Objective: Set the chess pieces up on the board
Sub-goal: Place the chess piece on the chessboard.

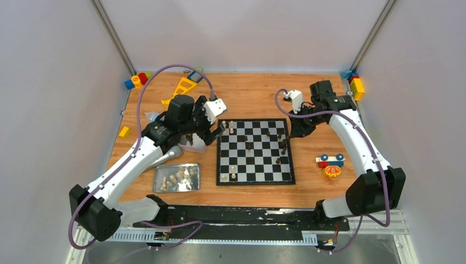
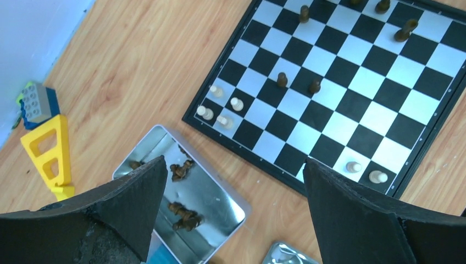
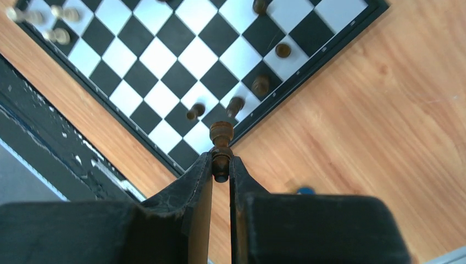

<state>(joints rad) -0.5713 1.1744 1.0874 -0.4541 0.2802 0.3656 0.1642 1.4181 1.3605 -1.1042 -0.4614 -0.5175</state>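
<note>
Right gripper (image 3: 221, 165) clamped on dark piece (image 3: 221, 133), by board's (image 3: 155, 57) edge. Left gripper (image 2: 233, 165) jaws wide apart, empty, above tray (image 2: 224, 208). Best: lower piece upright, centre it on its square, clear of neighbours, then release.

Both arms at the board (image 1: 258, 165)'s top corners

Left gripper (image 1: 218, 130) hovers at its upper-left corner, right gripper (image 1: 295, 132) just off the upper-right. Dark pieces (image 1: 249, 146) scattered across the squares, cream pieces (image 1: 177, 179) piled in the tray (image 1: 177, 165), lower left
</note>
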